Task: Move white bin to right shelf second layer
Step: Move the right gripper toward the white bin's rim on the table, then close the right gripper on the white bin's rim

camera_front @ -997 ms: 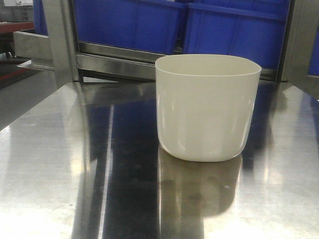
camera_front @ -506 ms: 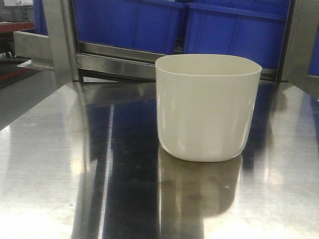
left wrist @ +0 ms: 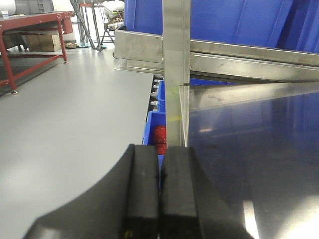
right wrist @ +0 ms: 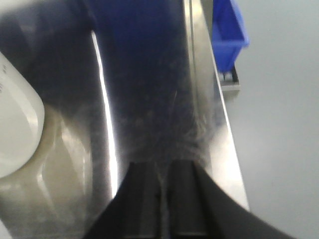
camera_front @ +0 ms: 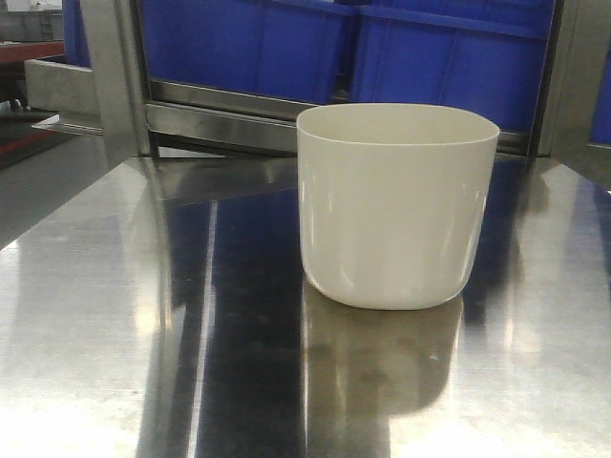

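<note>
The white bin (camera_front: 397, 202) stands upright on the shiny steel cart top (camera_front: 115, 315), right of centre in the front view. Its rounded wall also shows at the left edge of the right wrist view (right wrist: 15, 129). My right gripper (right wrist: 162, 167) is shut and empty, low over the cart top, to the right of the bin and apart from it. My left gripper (left wrist: 160, 154) is shut and empty, at the cart's left edge, with the floor to its left. The roller shelf level is partly in view.
Blue ribbed crates (camera_front: 439, 57) sit on a steel rack behind the cart. A steel upright post (left wrist: 175, 64) stands at the cart's far left corner. A lower blue crate with something red in it (left wrist: 158, 133) lies below that edge. A red-framed table (left wrist: 30, 40) stands far left.
</note>
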